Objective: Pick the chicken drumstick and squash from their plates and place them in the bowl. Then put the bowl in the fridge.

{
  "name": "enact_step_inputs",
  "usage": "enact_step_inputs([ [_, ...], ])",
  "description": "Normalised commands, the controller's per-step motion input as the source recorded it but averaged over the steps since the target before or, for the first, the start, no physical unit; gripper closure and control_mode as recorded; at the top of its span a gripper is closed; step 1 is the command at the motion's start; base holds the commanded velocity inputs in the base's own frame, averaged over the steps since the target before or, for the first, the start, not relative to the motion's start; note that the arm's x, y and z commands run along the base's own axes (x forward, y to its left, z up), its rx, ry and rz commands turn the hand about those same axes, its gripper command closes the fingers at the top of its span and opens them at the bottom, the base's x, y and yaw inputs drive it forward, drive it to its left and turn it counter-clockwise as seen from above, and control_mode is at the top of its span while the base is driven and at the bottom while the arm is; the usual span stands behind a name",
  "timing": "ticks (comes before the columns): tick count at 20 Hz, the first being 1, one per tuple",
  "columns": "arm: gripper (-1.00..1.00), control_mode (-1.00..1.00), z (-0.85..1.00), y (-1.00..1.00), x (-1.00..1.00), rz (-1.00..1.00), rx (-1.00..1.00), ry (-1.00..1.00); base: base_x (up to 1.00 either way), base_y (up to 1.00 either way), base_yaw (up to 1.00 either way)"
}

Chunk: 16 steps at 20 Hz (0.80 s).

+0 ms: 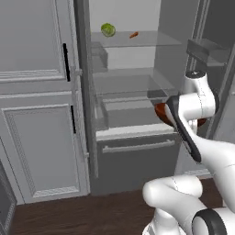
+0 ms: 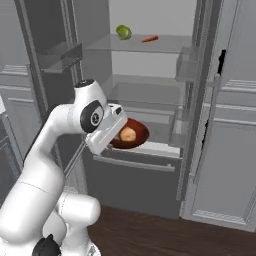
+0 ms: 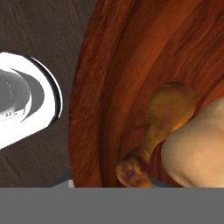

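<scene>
bowl (image 2: 131,134) with squash (image 2: 128,134) and chicken drumstick (image 3: 162,127) is carried at the open fridge (image 2: 150,85) front | shelf lies ahead | finger state cannot be told

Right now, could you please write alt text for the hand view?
A wide reddish-brown wooden bowl holds a small orange-brown chicken drumstick, bone end lowest in the picture, beside a pale tan rounded squash. Dark wood-grain floor lies beyond the rim.

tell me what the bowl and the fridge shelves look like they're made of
The bowl looks like polished wood: reddish-brown with streaky grain bands and a soft sheen. The fridge shelves look like clear glass, since the white back wall shows through them; clear plastic is possible.
</scene>
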Motion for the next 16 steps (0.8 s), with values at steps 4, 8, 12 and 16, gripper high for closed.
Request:
enact_step_inputs([
  [4, 1.00, 1.00, 0.00, 0.00, 0.00, 0.00, 0.00, 0.00, 0.99, -0.45, 0.29],
  [8, 1.00, 1.00, 0.00, 0.00, 0.00, 0.00, 0.00, 0.00, 0.95, -0.77, 0.20],
  [12, 1.00, 1.00, 0.00, 0.00, 0.00, 0.00, 0.00, 0.00, 0.48, -0.39, 0.28],
  [16, 1.00, 1.00, 0.00, 0.00, 0.00, 0.00, 0.00, 0.00, 0.39, -0.03, 0.12],
])
